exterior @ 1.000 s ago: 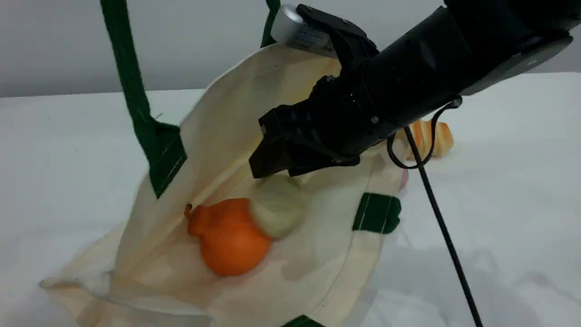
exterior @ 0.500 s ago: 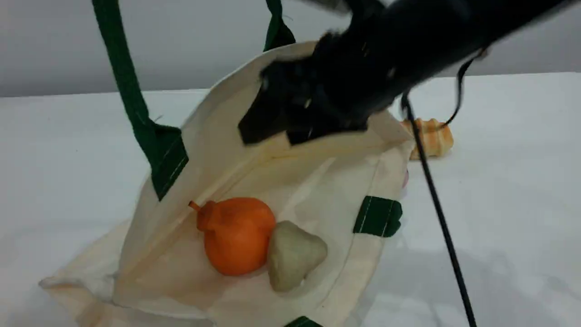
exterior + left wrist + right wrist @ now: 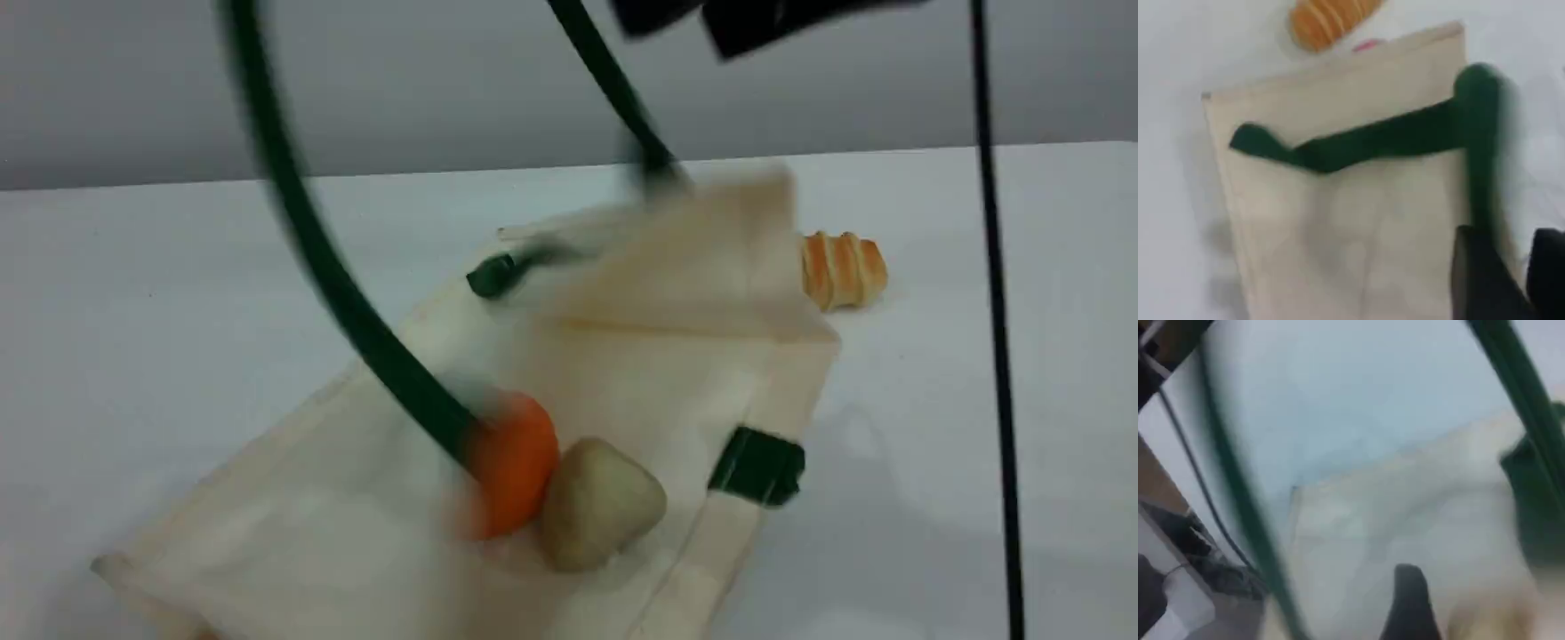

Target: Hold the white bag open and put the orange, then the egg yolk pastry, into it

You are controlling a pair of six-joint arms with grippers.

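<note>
White table (image 3: 133, 311) all the way across, plain grey wall (image 3: 400, 89) behind it, nothing else of the room in the scene view. From the left: bare tabletop, then a dark green strap handle (image 3: 311, 240) sweeping down in a blurred arc from the top edge. It lands on the white bag (image 3: 693, 373), which lies slumped and smeared with motion.

The orange (image 3: 520, 471) sits on the bag's inner cloth near the front rim, and the strap crosses its left side. Touching it on the right is the egg yolk pastry (image 3: 605, 516), on that same cloth. Further right comes a green patch (image 3: 760, 467) at the rim, then the bread roll (image 3: 843, 267) out on the table just beyond the bag's far corner. A black cable (image 3: 996, 356) hangs straight down at the far right.

The left gripper (image 3: 1508, 257) shows in its own camera with the two fingers apart and pale cloth between them, so that's a released pincer. The strap runs down to the left finger. The right gripper (image 3: 676, 36) is a blur at the top edge, two dark tips parted with nothing between them.

Now the change! A second ago the bag's mouth stood tall and wide, and the right arm reached deep over it with the pastry just below its fingers. Now the arm has lifted clear, the mouth has dropped toward the table, and the pastry has settled lower beside the orange.
</note>
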